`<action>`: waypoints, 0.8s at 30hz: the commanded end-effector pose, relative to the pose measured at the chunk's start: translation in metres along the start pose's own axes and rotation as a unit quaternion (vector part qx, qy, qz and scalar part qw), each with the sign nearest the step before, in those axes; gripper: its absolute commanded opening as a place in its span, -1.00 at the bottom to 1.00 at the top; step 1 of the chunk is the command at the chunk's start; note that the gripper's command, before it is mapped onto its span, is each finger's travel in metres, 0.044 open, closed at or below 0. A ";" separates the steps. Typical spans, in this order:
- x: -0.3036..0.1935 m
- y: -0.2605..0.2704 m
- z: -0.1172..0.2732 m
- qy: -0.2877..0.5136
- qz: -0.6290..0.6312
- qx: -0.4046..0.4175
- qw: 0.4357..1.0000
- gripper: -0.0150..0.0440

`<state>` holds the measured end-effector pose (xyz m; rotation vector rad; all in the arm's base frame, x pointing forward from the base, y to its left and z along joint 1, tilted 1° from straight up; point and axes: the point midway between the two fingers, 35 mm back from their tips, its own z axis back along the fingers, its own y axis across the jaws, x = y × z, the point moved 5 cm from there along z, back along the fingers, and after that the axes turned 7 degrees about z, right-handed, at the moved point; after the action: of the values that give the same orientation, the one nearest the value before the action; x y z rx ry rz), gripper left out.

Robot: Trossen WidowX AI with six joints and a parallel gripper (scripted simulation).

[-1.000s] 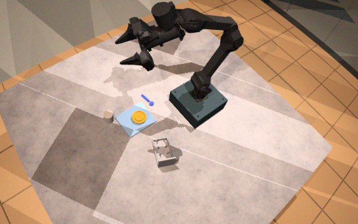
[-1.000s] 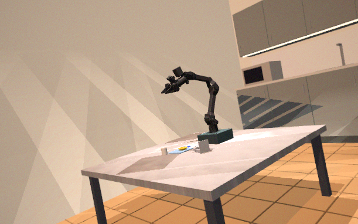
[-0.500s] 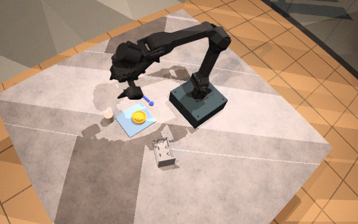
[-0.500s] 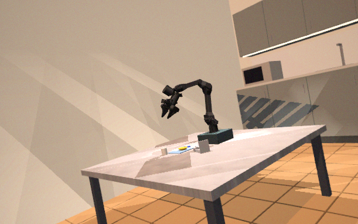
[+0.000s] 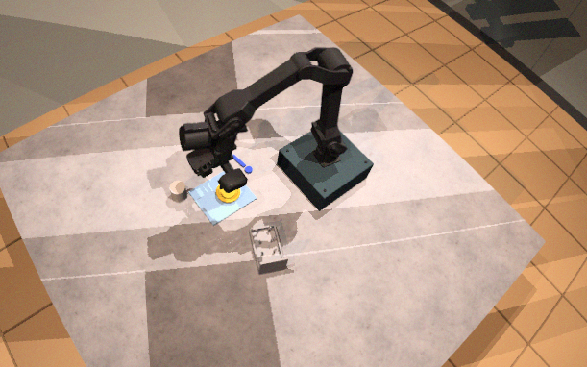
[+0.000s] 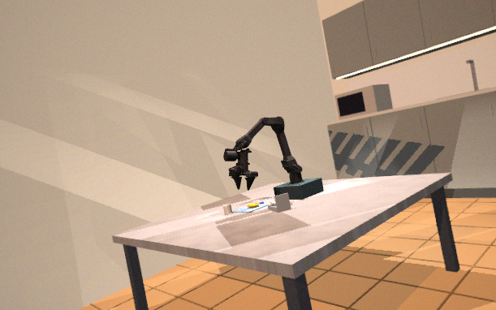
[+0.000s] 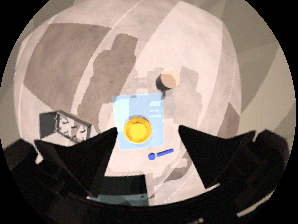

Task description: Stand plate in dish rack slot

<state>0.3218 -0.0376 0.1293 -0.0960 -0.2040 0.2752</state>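
A small round yellow plate (image 5: 228,197) (image 6: 252,205) (image 7: 137,130) lies flat on a light blue cloth (image 5: 215,214) (image 6: 242,210) (image 7: 122,142). The grey dish rack (image 5: 272,265) (image 6: 282,202) (image 7: 48,122) stands on the table beside the cloth, with small pegs inside and a tall panel at one end. My gripper (image 6: 243,189) (image 7: 148,129) is open and empty, pointing down, and hangs well above the plate. In the top view one finger covers part of the plate, and the fingertips are hard to make out.
A beige cup (image 5: 178,190) (image 6: 227,209) (image 7: 169,79) stands by one corner of the cloth. A blue spoon-like utensil (image 5: 242,163) (image 6: 260,202) (image 7: 161,154) lies near the cloth on the side of the arm's dark green base (image 5: 323,178) (image 6: 299,189).
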 end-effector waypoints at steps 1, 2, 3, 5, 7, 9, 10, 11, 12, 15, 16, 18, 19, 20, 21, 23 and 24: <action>-0.020 0.009 -0.029 0.058 0.012 0.036 0.998 0.86; -0.024 0.011 -0.035 0.069 0.013 0.043 0.997 0.86; -0.027 0.012 -0.038 0.076 0.014 0.047 0.996 0.86; -0.028 0.013 -0.039 0.078 0.015 0.049 0.996 0.86; -0.027 0.016 -0.039 0.078 0.015 0.049 0.996 0.86; -0.027 0.016 -0.040 0.078 0.015 0.049 0.996 0.86; -0.027 0.016 -0.041 0.078 0.015 0.049 0.996 0.86; -0.027 0.016 -0.043 0.078 0.015 0.049 0.996 0.86; -0.027 0.016 -0.044 0.078 0.015 0.049 0.996 0.86; -0.028 0.016 -0.049 0.078 0.015 0.049 0.996 0.86; -0.028 0.016 -0.051 0.078 0.015 0.049 0.996 0.86; -0.028 0.017 -0.054 0.078 0.015 0.049 0.996 0.86; -0.029 0.017 -0.056 0.078 0.015 0.049 0.996 0.86; -0.029 0.017 -0.057 0.079 0.015 0.049 0.996 0.86; -0.029 0.017 -0.059 0.079 0.015 0.049 0.996 0.86; -0.030 0.017 -0.062 0.079 0.015 0.050 0.996 0.86; -0.030 0.017 -0.064 0.079 0.015 0.050 0.996 0.86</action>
<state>0.3027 -0.0340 0.0651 -0.0288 -0.0325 0.3023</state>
